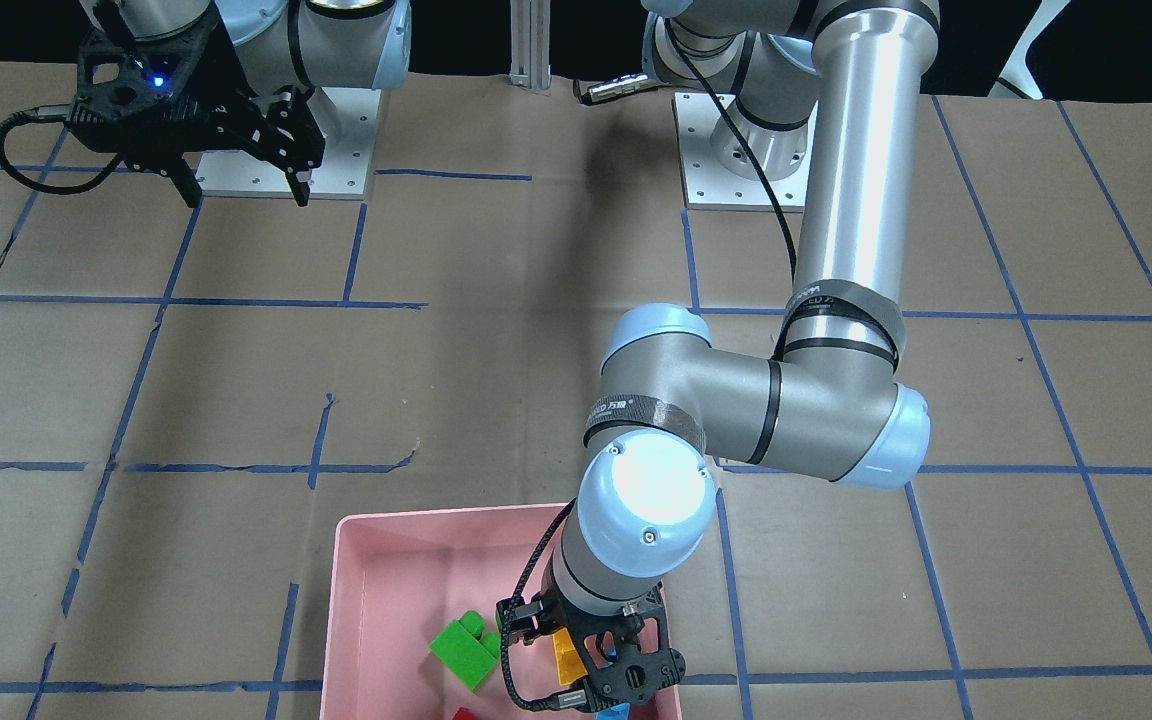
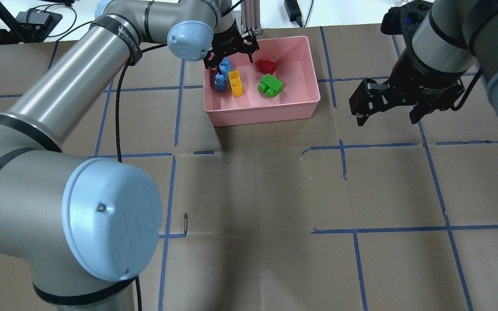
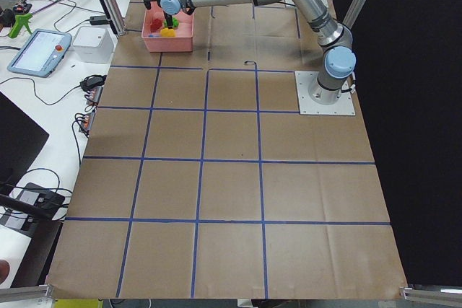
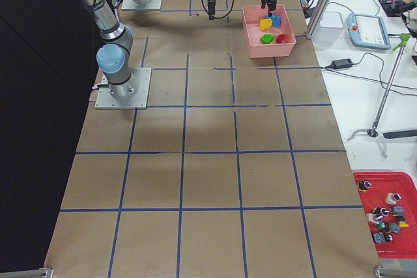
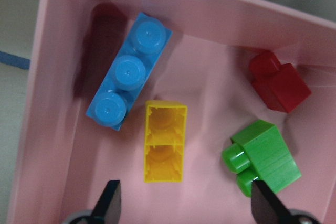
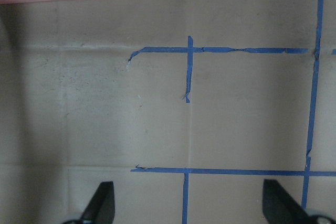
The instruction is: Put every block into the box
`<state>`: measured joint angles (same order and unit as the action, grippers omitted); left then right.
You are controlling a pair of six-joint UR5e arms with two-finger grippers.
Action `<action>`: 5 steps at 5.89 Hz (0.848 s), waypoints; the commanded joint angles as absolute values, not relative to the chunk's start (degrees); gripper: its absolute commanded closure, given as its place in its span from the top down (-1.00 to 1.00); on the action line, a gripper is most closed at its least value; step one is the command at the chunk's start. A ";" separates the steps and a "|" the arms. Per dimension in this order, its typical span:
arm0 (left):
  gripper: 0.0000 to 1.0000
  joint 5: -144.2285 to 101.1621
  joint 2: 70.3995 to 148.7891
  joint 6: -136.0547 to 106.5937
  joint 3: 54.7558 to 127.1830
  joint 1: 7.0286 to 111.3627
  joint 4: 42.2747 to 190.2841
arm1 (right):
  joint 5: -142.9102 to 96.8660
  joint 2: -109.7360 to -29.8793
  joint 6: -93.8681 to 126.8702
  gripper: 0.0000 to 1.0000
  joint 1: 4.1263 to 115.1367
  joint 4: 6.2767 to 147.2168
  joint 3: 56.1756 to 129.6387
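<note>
The pink box [image 2: 301, 103] stands at the table's far side. Inside it lie the blue three-stud block [image 5: 128, 69], the yellow block [image 5: 165, 142] with its hollow side up, the green block [image 5: 262, 156] and the red block [image 5: 278, 82]. They also show in the overhead view: blue [image 2: 221, 75], yellow [image 2: 235, 83], green [image 2: 271, 85], red [image 2: 266, 66]. My left gripper [image 2: 230, 54] is open and empty above the box's left part. My right gripper [image 2: 387, 113] is open and empty over bare table, right of the box.
The table is brown paper with a blue tape grid [image 2: 344, 149]. A metal post [image 2: 251, 15] stands just behind the box. Beyond the table's far edge are cables, a white box [image 3: 92, 42] and a tablet [image 3: 40, 52].
</note>
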<state>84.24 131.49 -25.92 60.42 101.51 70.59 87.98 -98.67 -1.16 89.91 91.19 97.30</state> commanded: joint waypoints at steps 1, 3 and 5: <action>0.99 84.20 124.14 -12.83 61.25 96.80 79.73 | 87.98 -98.70 -1.14 0.99 89.83 91.23 97.29; 0.99 88.64 112.30 -1.99 69.99 93.62 86.29 | 87.89 -98.70 -1.14 0.99 89.91 91.14 97.29; 0.99 88.59 98.24 7.33 84.58 88.35 85.96 | 87.89 -98.70 -1.06 0.99 89.91 91.23 97.29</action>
<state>88.39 104.47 2.50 78.46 90.66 85.90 87.94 -98.67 -1.11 89.91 91.17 97.29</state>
